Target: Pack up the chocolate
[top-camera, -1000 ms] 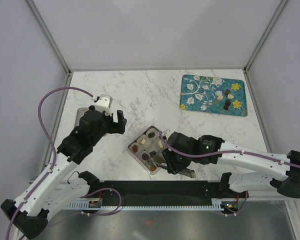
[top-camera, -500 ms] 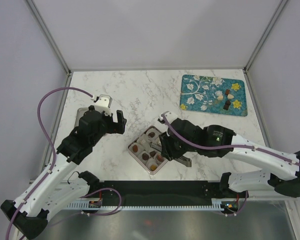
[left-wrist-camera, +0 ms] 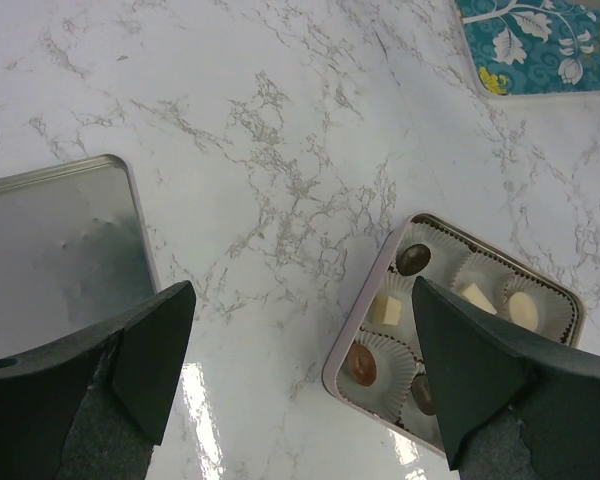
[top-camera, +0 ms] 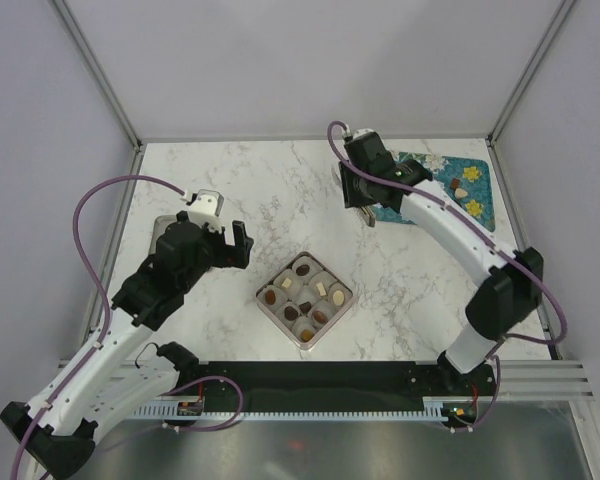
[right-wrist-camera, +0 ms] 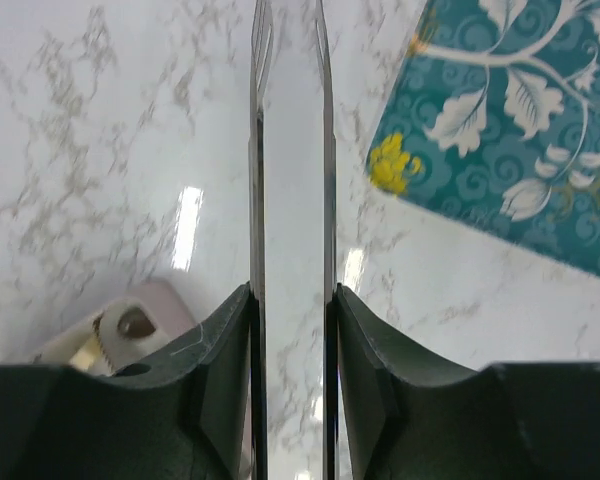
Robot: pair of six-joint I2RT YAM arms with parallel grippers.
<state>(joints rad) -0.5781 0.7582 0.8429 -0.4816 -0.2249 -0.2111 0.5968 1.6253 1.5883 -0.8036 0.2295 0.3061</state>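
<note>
A pale pink square tin (top-camera: 263, 287) sits at the table's middle front, with several chocolates (top-camera: 302, 268) in paper cups. It also shows in the left wrist view (left-wrist-camera: 352, 330) with a brown chocolate (left-wrist-camera: 361, 366). More chocolates (top-camera: 453, 211) lie on the right part of the teal flowered mat (top-camera: 410, 205). My right gripper (top-camera: 366, 212) hovers at the mat's left edge. Its thin blades (right-wrist-camera: 290, 12) are slightly apart and empty. My left gripper (top-camera: 236, 244) is wide open and empty, left of the tin (left-wrist-camera: 310, 385).
A grey metal lid (top-camera: 165, 226) lies at the left, partly under my left arm, and shows in the left wrist view (left-wrist-camera: 50, 240). The mat's corner (right-wrist-camera: 500, 130) and the tin's corner (right-wrist-camera: 165, 300) show in the right wrist view. Frame posts ring the table.
My right arm has lifted off the tin and swung back to the mat's left edge, its blades empty. The left arm has not moved.
</note>
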